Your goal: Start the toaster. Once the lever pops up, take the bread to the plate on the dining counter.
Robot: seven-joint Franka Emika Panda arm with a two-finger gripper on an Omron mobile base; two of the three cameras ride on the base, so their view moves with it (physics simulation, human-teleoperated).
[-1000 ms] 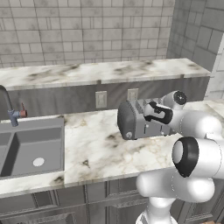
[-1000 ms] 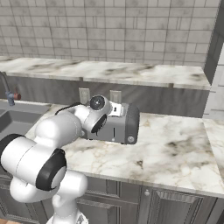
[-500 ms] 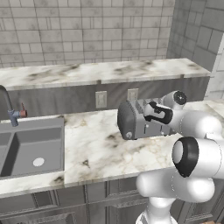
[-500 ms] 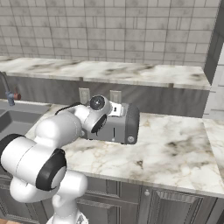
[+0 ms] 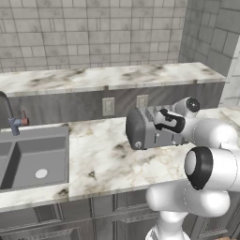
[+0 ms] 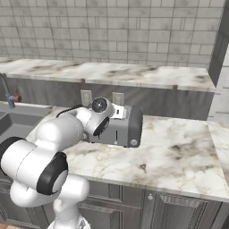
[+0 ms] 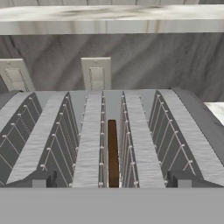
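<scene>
The grey brushed-metal toaster (image 5: pixel 140 132) stands on the marble worktop, its knob end toward the sink; it is also in the right base view (image 6: pixel 130 127). My gripper (image 5: pixel 165 121) hangs over its top, close above the slots. Looking down from the hand, the toaster's slots (image 7: pixel 87 131) run away from me, and a dark brown bread slice (image 7: pixel 112 153) sits edge-on, sunk in the middle slot. The gripper (image 7: pixel 111 179) is open, its fingertips (image 7: pixel 41 178) wide apart on either side of that slot, holding nothing. The plate and dining counter are out of view.
A steel sink (image 5: pixel 33 159) with a faucet (image 5: pixel 9 112) lies to the left. Two wall outlets (image 5: pixel 108 106) sit behind the toaster under a raised marble ledge (image 5: pixel 108 77). A tiled wall rises behind. Open worktop (image 6: pixel 179 152) stretches to the toaster's right.
</scene>
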